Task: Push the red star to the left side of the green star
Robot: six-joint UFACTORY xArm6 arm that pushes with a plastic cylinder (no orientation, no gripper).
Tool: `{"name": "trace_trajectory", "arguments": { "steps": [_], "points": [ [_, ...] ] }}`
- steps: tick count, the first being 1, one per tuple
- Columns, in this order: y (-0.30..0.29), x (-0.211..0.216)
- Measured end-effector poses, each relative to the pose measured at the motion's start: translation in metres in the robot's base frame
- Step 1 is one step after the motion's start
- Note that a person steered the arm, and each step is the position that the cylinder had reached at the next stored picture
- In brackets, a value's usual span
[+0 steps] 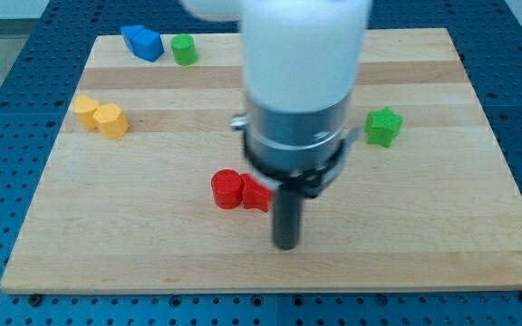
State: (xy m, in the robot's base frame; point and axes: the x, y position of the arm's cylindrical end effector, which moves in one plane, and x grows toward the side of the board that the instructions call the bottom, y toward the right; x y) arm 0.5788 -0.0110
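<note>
Wooden board (424,235) bears squat glossy red star (256,194), points partly hidden.

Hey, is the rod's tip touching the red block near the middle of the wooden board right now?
No. In the camera view my tip sits just below and to the view's right of the red block, and the dark rod overlaps its edge, but the tip is clear of it.
</note>
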Motion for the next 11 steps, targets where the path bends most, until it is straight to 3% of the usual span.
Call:
{"name": "trace_trajectory", "arguments": {
  "steps": [1, 2, 3, 4, 6, 7, 8, 10, 11],
  "points": [
    [-0.045, -0.026],
    [0.008, -0.084],
    [0.065, -0.114],
    [0.070, -0.132],
    [0.010, -0.089],
    [0.009, -0.141],
    [-0.013, -0.148],
    [0.114, -0.147],
    [0.113, -0.131]
  ]
}}
